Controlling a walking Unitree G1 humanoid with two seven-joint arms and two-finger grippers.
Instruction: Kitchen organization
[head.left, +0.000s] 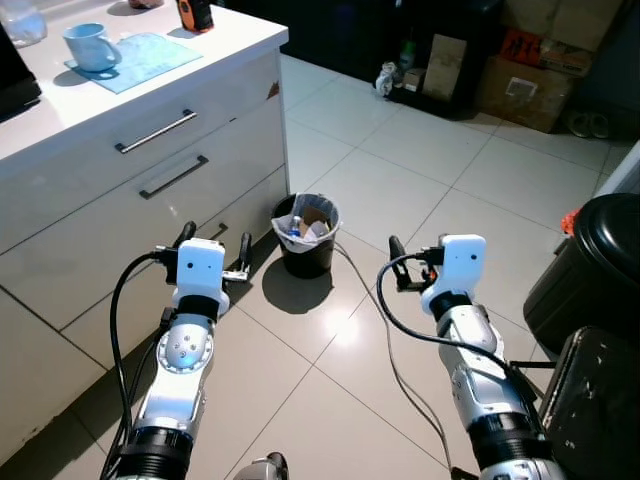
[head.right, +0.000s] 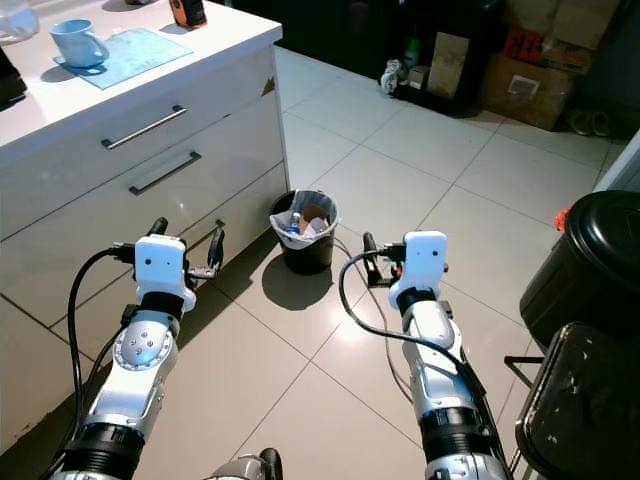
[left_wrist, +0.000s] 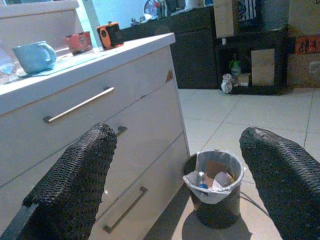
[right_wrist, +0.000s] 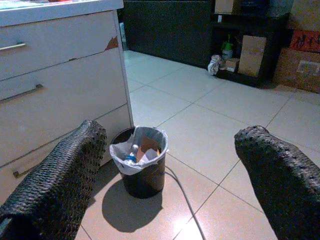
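Up past the left gripper (head.left: 213, 252), a blue mug (head.left: 90, 46) sits on the white counter (head.left: 220, 45). The left gripper is wide open and holds nothing. The right gripper (head.left: 412, 262) is the same. The small trash bin (head.left: 306, 234) stands ahead between them. Tidying looks not yet started.

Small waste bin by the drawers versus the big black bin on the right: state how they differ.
The small waste bin is open, lined with a pale bag and holds rubbish; the big black bin is lidded, its contents hidden. The small one stands beside the white drawers, the big one at the robot's right. Both are black and stand on the tiled floor.
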